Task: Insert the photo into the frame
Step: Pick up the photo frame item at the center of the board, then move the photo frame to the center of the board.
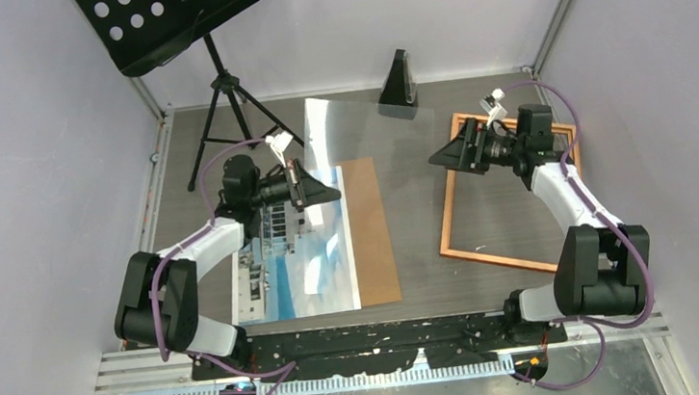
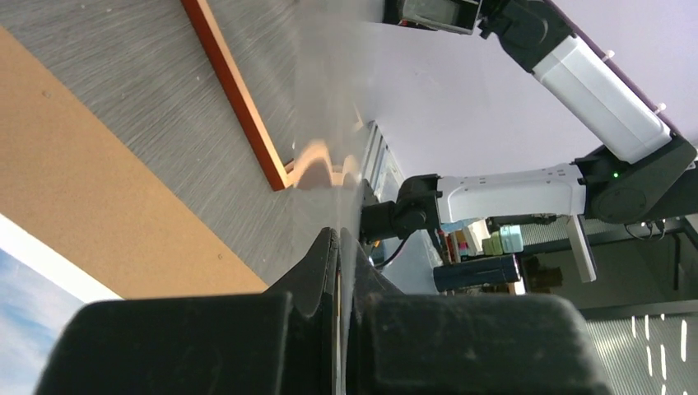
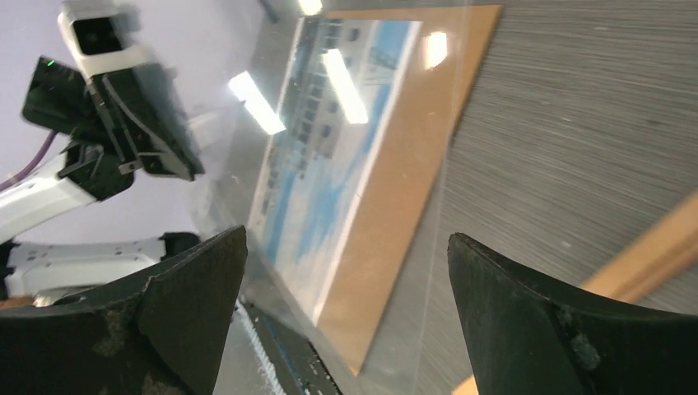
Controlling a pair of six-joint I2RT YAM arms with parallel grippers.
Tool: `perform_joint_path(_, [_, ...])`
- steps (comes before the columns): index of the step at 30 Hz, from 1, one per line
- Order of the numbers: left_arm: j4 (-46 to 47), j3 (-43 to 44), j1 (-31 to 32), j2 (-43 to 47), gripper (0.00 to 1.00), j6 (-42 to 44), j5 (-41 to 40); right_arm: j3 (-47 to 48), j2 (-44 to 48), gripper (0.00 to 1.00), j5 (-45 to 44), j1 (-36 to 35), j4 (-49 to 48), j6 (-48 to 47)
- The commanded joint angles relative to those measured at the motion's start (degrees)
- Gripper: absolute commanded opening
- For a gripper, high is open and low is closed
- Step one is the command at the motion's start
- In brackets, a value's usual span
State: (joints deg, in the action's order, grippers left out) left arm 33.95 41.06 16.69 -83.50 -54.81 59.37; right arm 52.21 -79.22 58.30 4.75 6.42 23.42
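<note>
While the left gripper [image 1: 326, 193] has its fingers pressed together on one edge of a clear, glossy rectangular pane [image 1: 368, 128], note that the pane stands tilted up off the grey wood-grain table [image 1: 432, 286] and reaches across toward the right arm. Right gripper [image 3: 346, 271]: fingers spread wide, nothing pinched. The pane's far edge runs through the gap between them with no visible contact, so it appears to hang from the left pinch alone.

Outward from there:
- The large white-bordered paper print of a white building, blue sky and water [image 1: 299, 260] lies flat and face up below the left gripper. It rests on a plain brown fibreboard panel [image 1: 373, 234], which shows along its right side.
- The thin copper-orange rectangular wooden frame [image 1: 449, 202] lies flat on the right, apart from print and panel. The right gripper hovers over its far left corner.
- Bare table shows through the frame's opening, so the photo is not yet in.

Handling, as a judgement:
- The print looks light, limp and glossy, lying flush on the board, so you will likely get no purchase from straight above.
- Take it by the white border at a corner or edge, with a shallow pinch, and support it so it does not crease or droop.
- The pane looks stiff but slippery, so you should set it down before reaching for the print.
</note>
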Motion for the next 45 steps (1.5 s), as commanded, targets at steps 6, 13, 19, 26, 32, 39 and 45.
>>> perform_joint_path(6, [-0.6,-2.6,-2.1,4.1,0.0,-0.5,-2.7,2.6,7.8,0.99,-16.1,4.8,15.6,-14.9])
perform_joint_path(13, [-1.8,-2.9,-3.2,4.4,0.0,-1.3,-2.6,2.9,5.6,0.94,-29.9,2.9,19.2,-18.3])
perform_joint_path(19, [-2.0,-2.4,-3.9,4.4,0.0,-1.9,-0.9,3.7,0.1,0.9,-39.6,-2.5,18.8,-19.8])
perform_joint_path(26, [-10.3,-1.0,-4.4,7.7,0.0,2.8,0.1,6.2,-8.2,0.86,-46.8,-7.9,18.3,-21.5])
perform_joint_path(32, [-16.4,-0.8,-4.8,11.4,0.0,5.4,0.2,9.0,-14.1,0.72,-48.9,-9.4,18.9,-22.1])
perform_joint_path(39, [-18.6,0.5,-5.7,13.2,0.0,3.6,1.2,10.2,-18.3,0.55,-49.6,-11.6,20.4,-22.0])
perform_joint_path(45, [-17.6,1.3,-5.8,13.9,0.0,1.6,1.6,10.4,-20.1,0.42,-49.9,-13.1,21.3,-22.1])
